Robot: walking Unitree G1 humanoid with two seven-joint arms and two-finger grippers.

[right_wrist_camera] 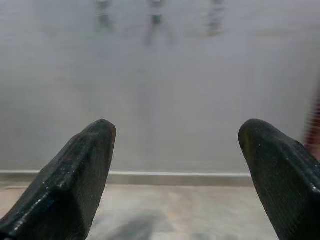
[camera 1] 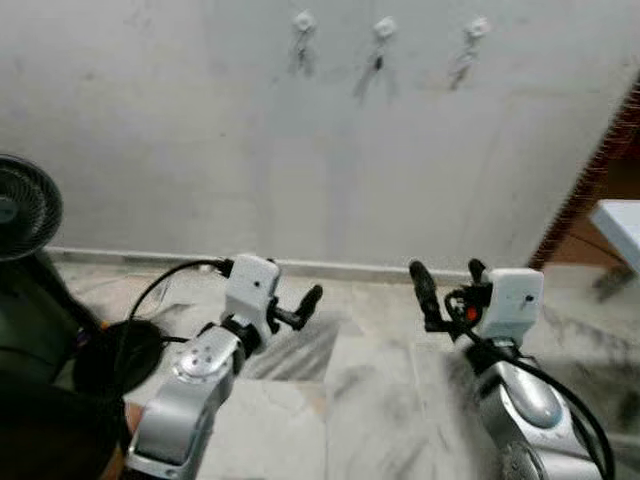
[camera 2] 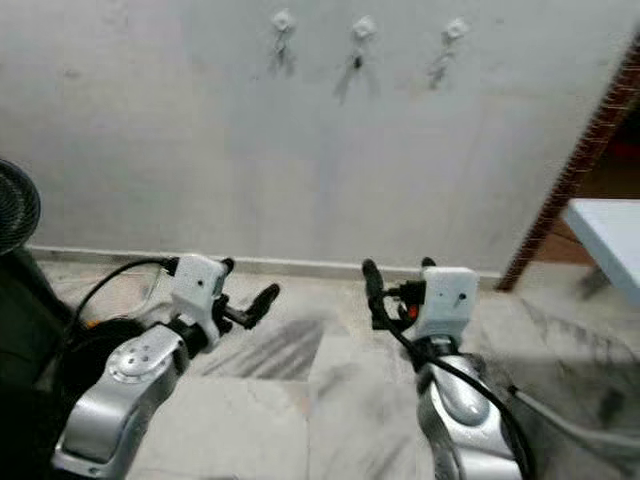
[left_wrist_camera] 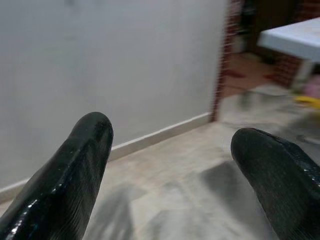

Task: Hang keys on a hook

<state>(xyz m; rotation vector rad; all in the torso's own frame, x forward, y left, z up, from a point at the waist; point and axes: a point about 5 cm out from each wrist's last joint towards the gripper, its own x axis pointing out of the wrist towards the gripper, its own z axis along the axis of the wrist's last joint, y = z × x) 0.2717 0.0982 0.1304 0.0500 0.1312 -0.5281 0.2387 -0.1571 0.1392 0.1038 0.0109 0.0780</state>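
Keys appear to be hung already on the wall: small dark shapes dangle from each of the three white hooks, the left hook (camera 1: 303, 22), the middle hook (camera 1: 384, 28) and the right hook (camera 1: 477, 28), though blur prevents them from being identified with certainty. Nothing is held by either arm. The left gripper (camera 1: 290, 305) is raised low in front of the wall with its fingers (left_wrist_camera: 75, 170) spread apart and empty, and the right gripper (camera 1: 447, 285) is likewise spread wide, with bare wall and marble floor (camera 1: 370, 400) seen between its fingers (right_wrist_camera: 80, 175). From this, the hanging is judged done or nearly so, with only withdrawal left. No brand, label or legible writing can be made out anywhere.
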